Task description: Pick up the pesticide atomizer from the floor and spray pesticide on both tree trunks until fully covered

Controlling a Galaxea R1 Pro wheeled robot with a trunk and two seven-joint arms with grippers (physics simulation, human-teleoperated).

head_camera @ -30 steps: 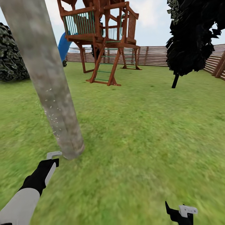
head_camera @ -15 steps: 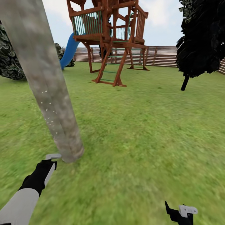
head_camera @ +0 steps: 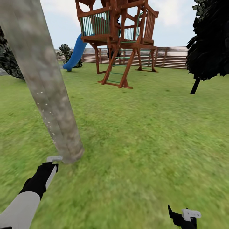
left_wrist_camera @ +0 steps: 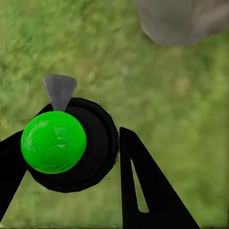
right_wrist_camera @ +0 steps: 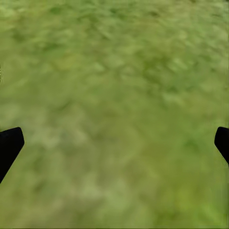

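Trunk: the trunk [head_camera: 47,92] leans at the left of your head view, its base in the grass just beyond your left arm. White flecks dot its near face around mid-height; much of the bark above and below looks bare.
Atomizer: in the left wrist view the atomizer [left_wrist_camera: 62,143] shows as a green ball in a black collar with a grey nozzle, sitting between the fingers. In the head view the left gripper's grey tip pokes out by the trunk's base.
Left gripper: the left gripper [left_wrist_camera: 71,157] is closed around the atomizer, a finger [left_wrist_camera: 143,186] on each side.
Aim: the nozzle seems low, near the trunk's foot. Raise the wrist so the spray climbs, and sweep slowly along the trunk's height.
Coverage: the far side is hidden from you; it probably needs spraying from another angle.
Lawn: open grass to the right, nothing to catch the arm.
Right gripper: the right gripper [right_wrist_camera: 114,143] hangs wide open over grass, holding nothing. Leave it there.
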